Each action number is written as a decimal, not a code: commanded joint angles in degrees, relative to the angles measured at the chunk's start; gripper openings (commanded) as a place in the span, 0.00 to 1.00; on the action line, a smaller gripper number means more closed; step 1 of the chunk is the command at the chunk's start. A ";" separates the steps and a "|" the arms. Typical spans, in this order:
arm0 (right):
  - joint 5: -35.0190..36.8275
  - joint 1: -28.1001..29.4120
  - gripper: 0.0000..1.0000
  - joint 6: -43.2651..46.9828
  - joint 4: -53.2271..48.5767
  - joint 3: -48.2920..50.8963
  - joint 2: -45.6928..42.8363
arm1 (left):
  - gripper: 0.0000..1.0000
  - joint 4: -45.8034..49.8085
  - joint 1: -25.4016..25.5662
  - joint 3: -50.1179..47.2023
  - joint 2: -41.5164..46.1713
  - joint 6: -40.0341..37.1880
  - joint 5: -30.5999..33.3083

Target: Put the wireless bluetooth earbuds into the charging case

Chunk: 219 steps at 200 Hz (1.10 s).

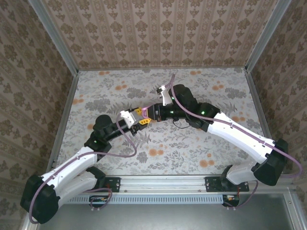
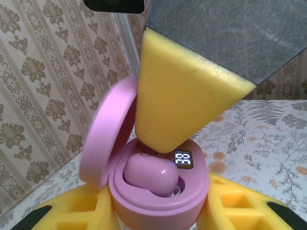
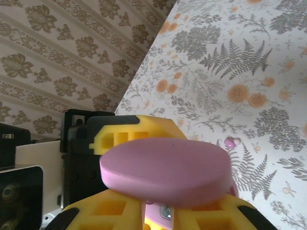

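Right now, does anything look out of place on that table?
Yes: one tiny pinkish earbud lies loose on the flowered table, apart from the open charging case held in the left claw, where another earbud sits.

Staged robot test cell, beige damask-patterned wall panels on three sides, grey floral-printed surface, aluminium corner posts, silver mounting rail at the near edge.

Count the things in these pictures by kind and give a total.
charging case: 1
earbuds: 2, one seated in the case, one loose on the table
pincers: 2, left pincer and right pincer
Total: 5
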State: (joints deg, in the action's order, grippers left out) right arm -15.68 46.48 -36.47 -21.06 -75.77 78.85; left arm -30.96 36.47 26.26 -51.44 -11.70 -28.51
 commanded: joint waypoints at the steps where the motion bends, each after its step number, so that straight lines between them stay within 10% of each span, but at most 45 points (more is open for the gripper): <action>1: -2.78 0.62 0.22 -1.00 1.43 -2.66 0.52 | 0.37 -1.91 0.36 0.15 0.85 -1.15 -0.71; 219: 3.34 -0.12 0.30 3.83 -2.56 -6.70 -1.55 | 0.37 -3.12 -0.64 -1.26 -1.74 8.87 2.66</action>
State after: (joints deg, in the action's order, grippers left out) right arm -14.59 46.74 -34.48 -25.32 -82.43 81.28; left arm -31.42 36.36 25.89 -52.14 -6.55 -27.27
